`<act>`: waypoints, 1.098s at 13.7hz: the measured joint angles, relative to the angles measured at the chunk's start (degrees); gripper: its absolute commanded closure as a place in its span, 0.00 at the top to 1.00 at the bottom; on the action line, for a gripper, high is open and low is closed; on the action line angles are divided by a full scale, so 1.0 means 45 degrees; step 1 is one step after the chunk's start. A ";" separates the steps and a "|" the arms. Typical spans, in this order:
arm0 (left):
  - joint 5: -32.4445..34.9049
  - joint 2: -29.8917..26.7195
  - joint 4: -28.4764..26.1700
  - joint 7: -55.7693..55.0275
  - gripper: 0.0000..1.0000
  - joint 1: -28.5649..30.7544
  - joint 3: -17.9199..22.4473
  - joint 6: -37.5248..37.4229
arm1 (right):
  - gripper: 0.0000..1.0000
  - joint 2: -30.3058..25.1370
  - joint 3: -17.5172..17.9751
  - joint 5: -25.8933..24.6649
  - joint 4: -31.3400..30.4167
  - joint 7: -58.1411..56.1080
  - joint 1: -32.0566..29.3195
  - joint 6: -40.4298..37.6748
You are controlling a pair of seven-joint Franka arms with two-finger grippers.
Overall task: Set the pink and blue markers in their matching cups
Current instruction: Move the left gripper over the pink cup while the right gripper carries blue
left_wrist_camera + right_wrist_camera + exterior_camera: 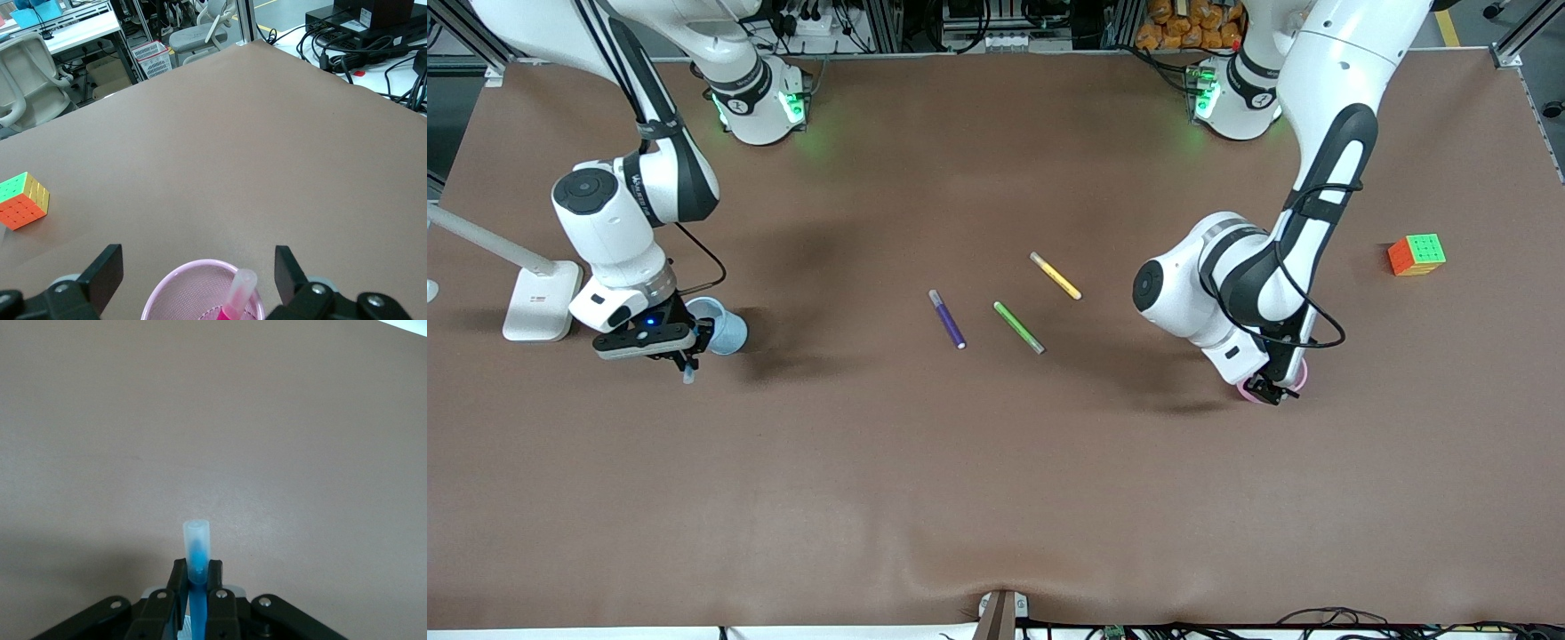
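**Pink marker dropped in its cup; blue marker held beside the blue cup**

The left gripper (pixel 199 273) is seen spread wide over the pink cup (pixel 175 288), where the pink marker (pixel 238 297) stands released, pale end up. The right gripper (pixel 195 587) is pinched on the blue marker (pixel 196 557), held upright just beside the blue cup (pixel 724 325), probably ready for lowering in. Purple (pixel 947 318), green (pixel 1018 327) and yellow (pixel 1056 276) markers are left mid-worktop (pixel 996 480), a plain brown surface. A colour cube (pixel 1416 254) is set near the left arm's end.

I see a purple marker (pixel 947 319), green marker (pixel 1019 327) and yellow marker (pixel 1056 276) mid-desk (pixel 996 489). A puzzle cube (pixel 1416 254) (multicoloured) sits toward the left arm's end.
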 measured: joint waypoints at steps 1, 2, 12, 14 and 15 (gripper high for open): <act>-0.0008 -0.0002 0.0171 0.0289 1.00 0.0008 0.0000 -0.0007 | 0.00 -0.0063 0.0000 0.0000 -0.0070 0.0000 -0.0027 0.0000; -0.0076 -0.0006 0.0401 0.0678 1.00 0.0036 0.0001 -0.0027 | 0.00 -0.0147 0.0001 0.0000 -0.0170 0.0000 -0.0038 0.0001; -0.1598 -0.0500 0.1701 0.3002 1.00 0.0165 0.0005 -0.0061 | 1.00 -0.0462 0.0047 0.0000 -0.0752 0.0942 -0.0050 0.0026; -0.1821 -0.0549 0.1778 0.3151 1.00 0.0169 0.0005 -0.0062 | 1.00 -0.0480 0.0056 0.0001 -0.0672 0.0944 -0.0051 0.0058; -0.1924 -0.0592 0.1814 0.3320 1.00 0.0172 0.0005 -0.0062 | 1.00 -0.0484 0.0063 0.0002 -0.0525 0.0948 -0.0051 0.0071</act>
